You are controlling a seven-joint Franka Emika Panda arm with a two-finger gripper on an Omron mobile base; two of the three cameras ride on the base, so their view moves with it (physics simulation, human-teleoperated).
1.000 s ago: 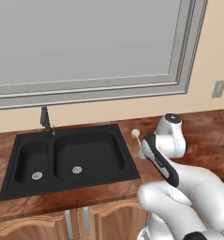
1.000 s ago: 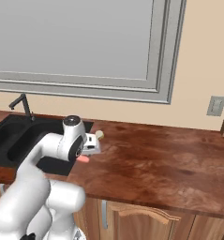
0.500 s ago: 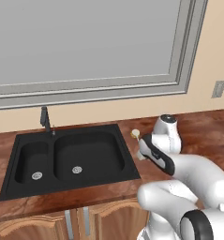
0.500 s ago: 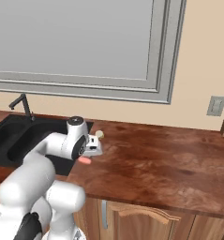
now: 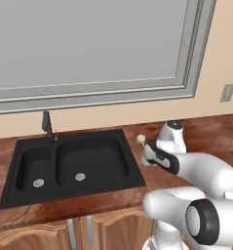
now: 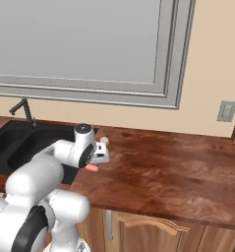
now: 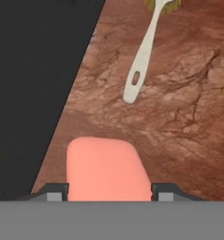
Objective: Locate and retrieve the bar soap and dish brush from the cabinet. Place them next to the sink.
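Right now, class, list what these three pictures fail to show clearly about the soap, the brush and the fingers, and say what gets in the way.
- bar soap: near end hidden behind the gripper's grey body in the hand view; in the right base view only a pink sliver shows under the arm.
- dish brush: bristle head cut off by the hand view's top edge; in the left base view the arm covers its handle.
- gripper: the fingers clamp the soap, but its grey body hides all but their tips in the hand view.

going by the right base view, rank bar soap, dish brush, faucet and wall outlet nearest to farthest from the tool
1. bar soap, right at the tool, held above the counter by the sink's edge
2. dish brush, just behind it on the counter
3. faucet, far left, behind the sink
4. wall outlet, far right on the wall
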